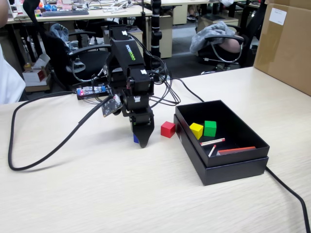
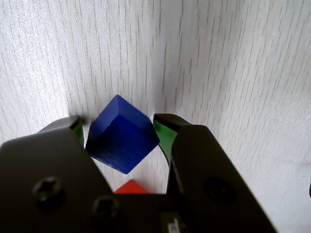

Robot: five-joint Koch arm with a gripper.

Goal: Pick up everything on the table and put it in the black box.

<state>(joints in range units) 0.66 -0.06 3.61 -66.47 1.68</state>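
Your blue cube [image 2: 121, 136] is solid deep blue, sharp-edged, turned corner-on in the wrist view, sitting on the table [image 1: 97, 194]. The hand [image 2: 119, 127] has it pinched: green-lined jaws press its left and right sides. In the fixed view the arm points straight down, hand tip at the table, only a sliver of blue [image 1: 135, 139] visible behind it. Red cube [image 1: 168, 129] lies on the table just left of the box [image 1: 233, 170]. Yellow cube [image 1: 196, 130] and green cube [image 1: 210, 128] are inside the box, side by side, touching or nearly so.
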